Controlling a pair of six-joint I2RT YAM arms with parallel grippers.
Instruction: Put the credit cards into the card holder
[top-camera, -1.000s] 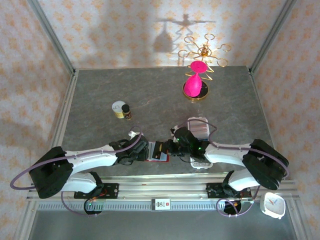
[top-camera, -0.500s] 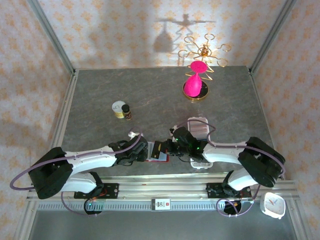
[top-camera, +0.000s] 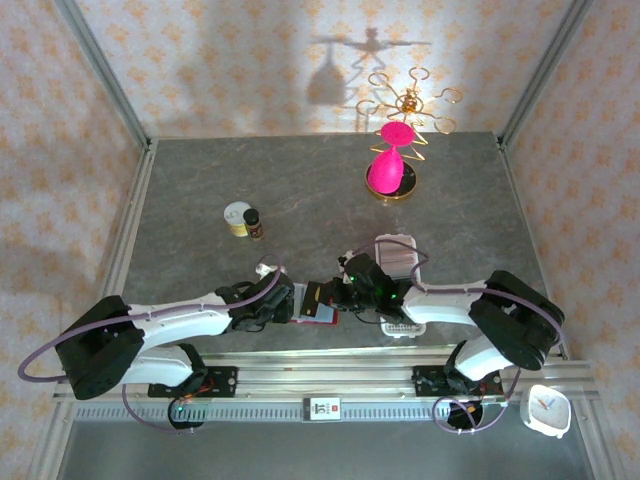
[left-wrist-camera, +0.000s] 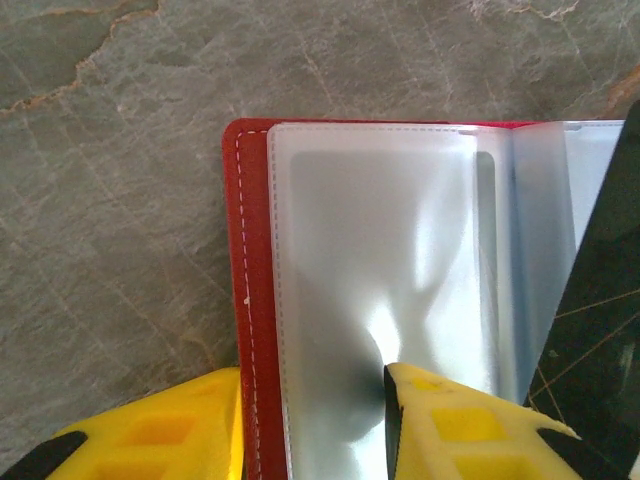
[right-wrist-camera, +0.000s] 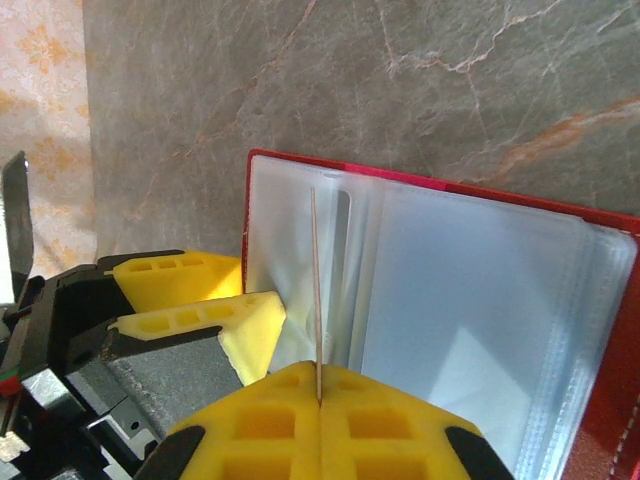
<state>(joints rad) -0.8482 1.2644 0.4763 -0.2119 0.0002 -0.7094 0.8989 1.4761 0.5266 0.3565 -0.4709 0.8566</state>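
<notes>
Red card holder (top-camera: 318, 304) lies open on the bench (top-camera: 320, 190), between the two arms, clear sleeves facing up. Right tool (right-wrist-camera: 318, 398) is clenched on a thin card (right-wrist-camera: 316, 285), held edge-on above the sleeves. Left tool (left-wrist-camera: 312, 388) straddles the holder's stitched cover edge; I can't tell whether it is gripping.

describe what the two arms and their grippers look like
Both arms, the left arm and the right arm, have white links joined by bulky black joints, with a thin purple cable looping along each. The left gripper and right gripper have black bodies and bright yellow plastic fingers, wedge-shaped with square hollow cells moulded in. I can make out no markings.
</notes>
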